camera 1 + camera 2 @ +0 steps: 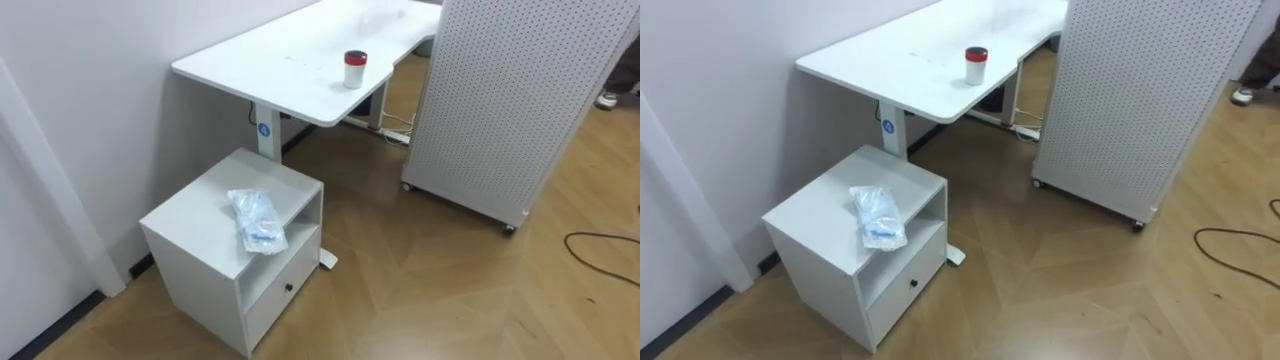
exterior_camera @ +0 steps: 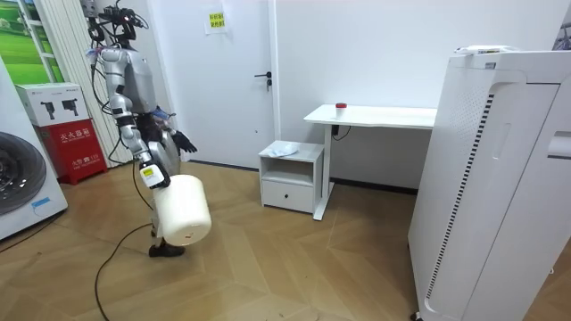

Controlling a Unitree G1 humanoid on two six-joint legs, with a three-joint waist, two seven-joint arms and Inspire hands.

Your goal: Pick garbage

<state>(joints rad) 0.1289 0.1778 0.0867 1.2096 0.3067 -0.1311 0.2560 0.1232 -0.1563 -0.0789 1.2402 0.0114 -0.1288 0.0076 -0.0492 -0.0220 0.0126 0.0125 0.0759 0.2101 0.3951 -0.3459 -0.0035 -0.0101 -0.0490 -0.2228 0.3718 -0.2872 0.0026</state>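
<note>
Well left of the cabinet (image 1: 195, 215), a white bin (image 2: 183, 210) hangs at the robot's right hand (image 2: 152, 175), grip too distant to tell, presumably for the crumpled bag (image 1: 258, 220) lying on top.

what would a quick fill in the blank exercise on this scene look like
1. The crumpled plastic bag lies on top of the white ____.
2. The red-lidded cup stands on the white ____.
3. The drawer under the open shelf is ____.

Missing words: cabinet; desk; shut.
</note>
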